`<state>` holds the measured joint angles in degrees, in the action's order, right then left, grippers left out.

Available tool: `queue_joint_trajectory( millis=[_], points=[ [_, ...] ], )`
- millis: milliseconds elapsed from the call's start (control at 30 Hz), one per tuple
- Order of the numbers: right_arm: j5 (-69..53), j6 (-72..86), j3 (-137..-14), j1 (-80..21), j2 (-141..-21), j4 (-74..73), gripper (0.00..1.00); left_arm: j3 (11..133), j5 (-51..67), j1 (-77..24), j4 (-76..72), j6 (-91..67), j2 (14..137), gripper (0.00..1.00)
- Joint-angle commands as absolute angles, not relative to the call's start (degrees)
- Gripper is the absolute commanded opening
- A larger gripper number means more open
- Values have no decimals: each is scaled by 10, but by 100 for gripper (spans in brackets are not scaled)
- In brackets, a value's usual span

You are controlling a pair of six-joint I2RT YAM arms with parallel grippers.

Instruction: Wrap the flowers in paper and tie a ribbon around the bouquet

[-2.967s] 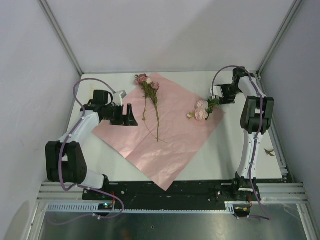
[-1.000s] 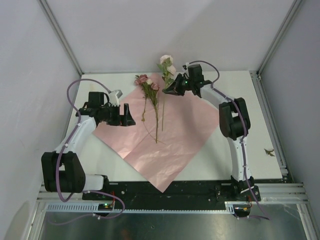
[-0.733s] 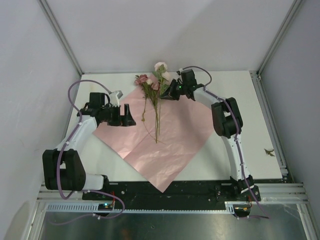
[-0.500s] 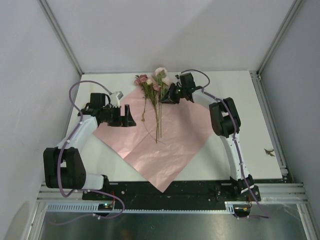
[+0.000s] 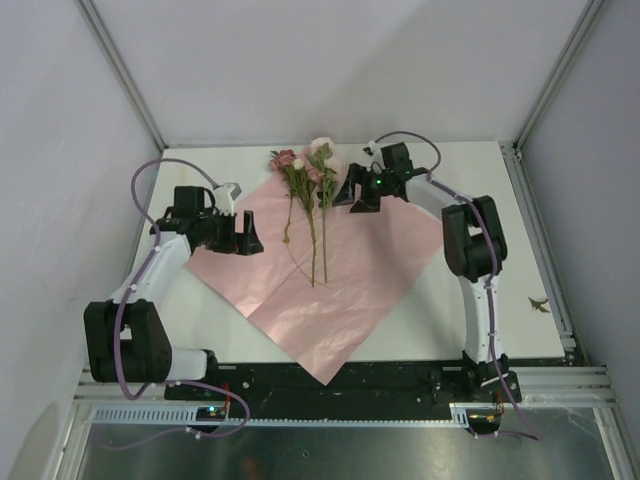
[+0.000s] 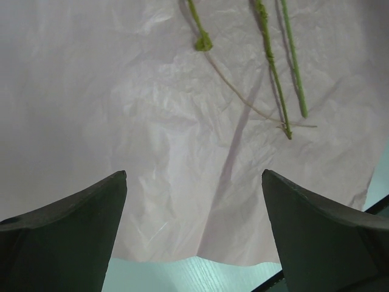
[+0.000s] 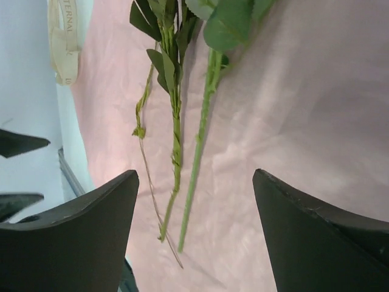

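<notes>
The left hand (image 5: 247, 232) hovers open and empty over the left corner of the paper (image 5: 345, 275), which lies pink side up on the tabletop (image 5: 430, 310). The flowers (image 5: 312, 195) lie on the paper, heads toward the far edge. Just right of them, the right hand (image 5: 352, 194) is released, gripping nothing.

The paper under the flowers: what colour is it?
The paper is pale pink, clearest in the top external view.

White table (image 5: 420, 320), grey walls (image 5: 330, 70), small dark scrap (image 5: 540, 303) near right edge
</notes>
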<state>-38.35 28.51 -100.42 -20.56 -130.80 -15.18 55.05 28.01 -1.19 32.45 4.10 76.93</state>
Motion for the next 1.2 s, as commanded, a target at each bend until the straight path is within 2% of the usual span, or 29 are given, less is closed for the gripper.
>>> queue_joint_trajectory(
  millis=[0,167,367,467,700,900,1167],
  points=[
    [-373,175,-956,-161,-1224,-182,81,566,272,26,337,47,788,96],
    [-343,129,-951,-114,-1238,-247,77,582,286,30,337,33,840,90],
    [-303,81,-970,-100,-1260,-327,64,598,304,29,337,13,932,81],
    [-284,59,-972,-95,-1262,-363,58,602,316,28,336,5,975,74],
    [-219,20,-973,-82,-1257,-467,53,615,335,-6,337,-30,1049,57],
    [-171,-13,-998,-50,-1264,-525,49,635,351,-60,336,-52,1087,52],
    [-169,-50,-1032,-13,-1277,-550,48,666,358,-84,335,-69,1113,53]
  ],
)
